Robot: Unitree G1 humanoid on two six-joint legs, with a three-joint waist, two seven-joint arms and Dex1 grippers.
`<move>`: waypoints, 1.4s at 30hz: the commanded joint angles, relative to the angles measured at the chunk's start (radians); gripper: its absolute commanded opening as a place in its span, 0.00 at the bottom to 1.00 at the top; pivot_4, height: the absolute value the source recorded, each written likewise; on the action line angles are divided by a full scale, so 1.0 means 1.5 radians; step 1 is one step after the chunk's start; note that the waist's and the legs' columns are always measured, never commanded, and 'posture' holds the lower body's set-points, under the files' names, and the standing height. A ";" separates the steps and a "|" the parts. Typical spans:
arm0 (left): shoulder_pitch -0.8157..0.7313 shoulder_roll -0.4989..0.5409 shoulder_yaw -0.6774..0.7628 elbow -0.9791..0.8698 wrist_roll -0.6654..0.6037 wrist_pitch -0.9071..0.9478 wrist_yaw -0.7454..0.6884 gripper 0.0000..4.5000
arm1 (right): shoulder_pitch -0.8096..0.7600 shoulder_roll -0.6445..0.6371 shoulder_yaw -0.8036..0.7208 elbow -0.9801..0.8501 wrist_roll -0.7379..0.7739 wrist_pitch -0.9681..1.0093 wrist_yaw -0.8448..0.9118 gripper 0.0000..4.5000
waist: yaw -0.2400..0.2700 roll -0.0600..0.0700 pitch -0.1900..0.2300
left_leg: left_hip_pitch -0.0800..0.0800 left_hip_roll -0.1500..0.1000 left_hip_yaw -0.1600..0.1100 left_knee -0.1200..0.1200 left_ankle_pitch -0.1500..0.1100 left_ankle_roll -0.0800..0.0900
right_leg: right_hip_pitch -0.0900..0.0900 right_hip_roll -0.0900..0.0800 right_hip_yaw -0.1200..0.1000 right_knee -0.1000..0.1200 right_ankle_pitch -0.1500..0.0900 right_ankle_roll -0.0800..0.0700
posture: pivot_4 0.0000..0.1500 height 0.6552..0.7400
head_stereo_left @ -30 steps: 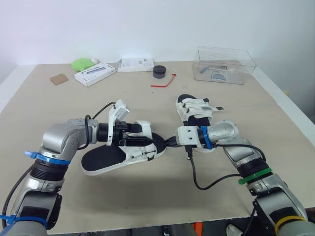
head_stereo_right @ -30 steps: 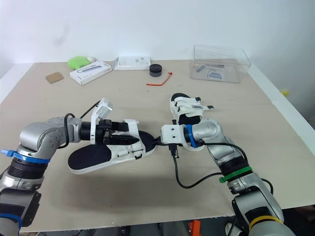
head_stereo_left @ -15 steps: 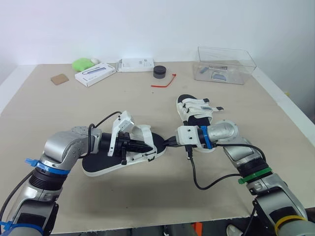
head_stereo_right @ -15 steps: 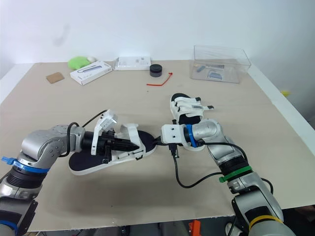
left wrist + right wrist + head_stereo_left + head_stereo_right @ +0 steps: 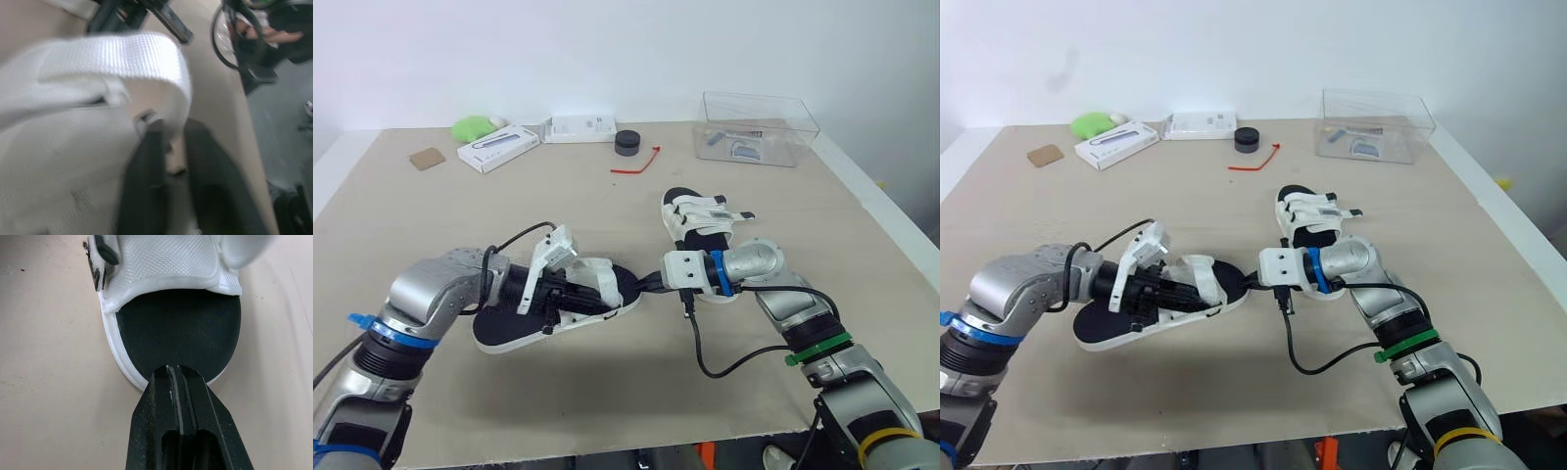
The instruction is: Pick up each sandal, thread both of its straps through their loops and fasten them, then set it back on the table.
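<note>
The near sandal [image 5: 507, 323] has a black footbed, a white sole and white straps, and lies flat on the table. My left gripper [image 5: 568, 294] reaches in over its side, among the straps. In the left wrist view its two black fingers [image 5: 146, 181] stand apart just below an arched white strap [image 5: 112, 54], with nothing clearly pinched. My right gripper [image 5: 651, 282] is shut on the sandal's toe rim [image 5: 171, 374]. The second sandal [image 5: 700, 220] lies just behind the right wrist, with its straps laid across.
At the table's back stand a clear plastic box [image 5: 759, 127], a black round lid [image 5: 627, 142], a red tie [image 5: 636, 164], two white boxes [image 5: 497, 147] [image 5: 579, 128], a green object [image 5: 475, 127] and a brown card [image 5: 428, 159]. The front edge is close below my arms.
My left gripper moved sideways along the sandal's side; its fingers shut, then parted again. The strap now arches over. The right gripper kept its hold.
</note>
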 commanded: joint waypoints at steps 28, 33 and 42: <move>0.167 0.049 0.119 -0.127 -0.139 0.045 0.040 0.99 | 0.003 -0.009 0.008 0.026 -0.023 -0.007 0.011 0.00 | 0.001 0.000 0.000 | 0.000 0.000 -0.001 0.000 0.001 0.000 | 0.000 0.002 0.001 0.001 -0.002 -0.004 | 1.00 1.00; 0.189 -0.016 0.104 -0.127 -0.094 -0.015 0.095 0.99 | 0.007 -0.008 0.008 0.022 -0.023 -0.005 0.009 0.00 | 0.001 0.000 0.000 | 0.000 0.000 -0.001 0.000 0.001 0.000 | 0.000 0.001 0.002 0.001 0.000 -0.001 | 1.00 1.00; 0.213 -0.019 0.062 -0.112 -0.012 -0.115 0.079 0.99 | 0.007 -0.010 0.008 0.019 -0.023 -0.002 0.009 0.00 | 0.001 0.000 0.000 | 0.000 0.000 0.000 0.000 0.001 0.000 | 0.000 0.002 0.002 0.001 0.000 -0.001 | 1.00 1.00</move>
